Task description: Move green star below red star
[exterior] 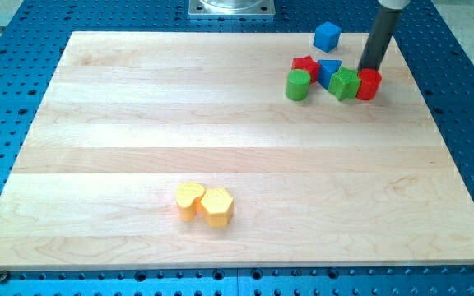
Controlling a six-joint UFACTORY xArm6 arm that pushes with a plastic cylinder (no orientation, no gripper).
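Observation:
The green star (344,84) lies near the board's top right, touching a red round block (369,84) on its right. The red star (304,65) lies up and to the left of it, partly hidden behind a green cylinder (298,85). A blue block (329,70), perhaps a triangle, sits between the red star and the green star. My tip (370,69) stands just above the red round block, up and to the right of the green star, at or very near their top edges.
A blue cube (327,36) sits alone above the cluster, near the board's top edge. Two yellow blocks (190,200) (217,205) touch each other at the lower middle. The wooden board (138,123) lies on a blue perforated table.

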